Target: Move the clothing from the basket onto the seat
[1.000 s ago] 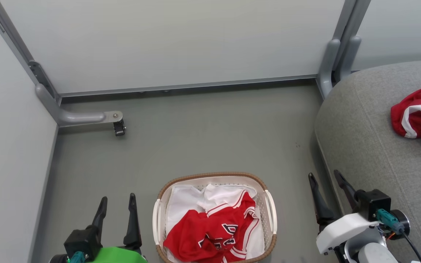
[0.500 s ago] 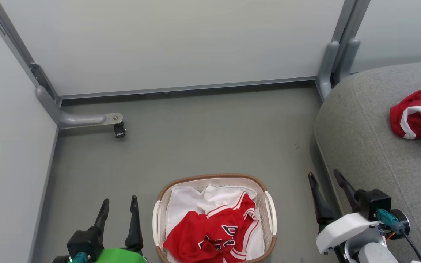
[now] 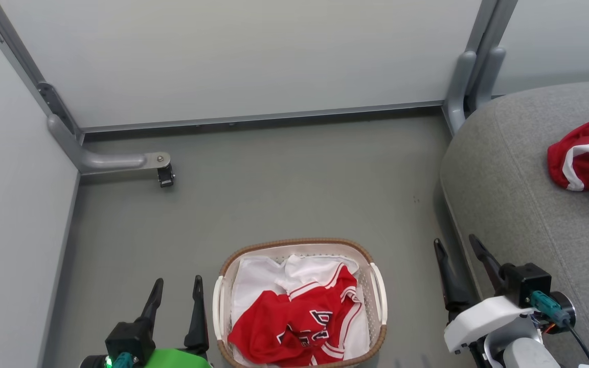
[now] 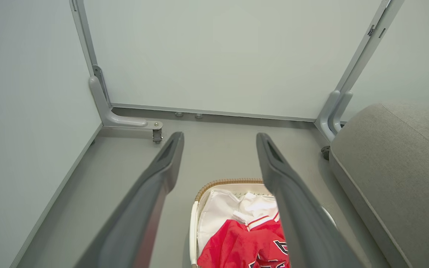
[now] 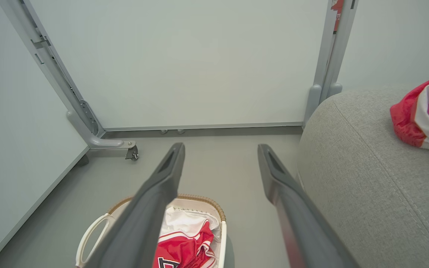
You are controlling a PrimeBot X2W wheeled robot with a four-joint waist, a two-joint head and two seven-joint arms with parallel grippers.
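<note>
The white basket (image 3: 377,292) with a brown woven rim stands on the floor at the bottom centre of the head view. Red clothing (image 3: 294,324) with white trim and dark lettering lies crumpled in it on a white liner. Another red piece of clothing (image 3: 583,156) lies on the grey seat (image 3: 524,194) at the right. My left gripper (image 3: 178,290) is open and empty, just left of the basket. My right gripper (image 3: 457,247) is open and empty between basket and seat. The wrist views show the basket (image 4: 218,183) (image 5: 203,199) below the open fingers.
Pale partition panels close off the back and left. A grey metal foot with a castor (image 3: 165,176) juts onto the floor at the back left; a grey post (image 3: 466,76) stands at the back right by the seat. Bare grey floor (image 3: 284,184) lies beyond the basket.
The head view has shifted slightly. The left gripper has moved a little right, closer to the basket. Clothing and right gripper keep their places.
</note>
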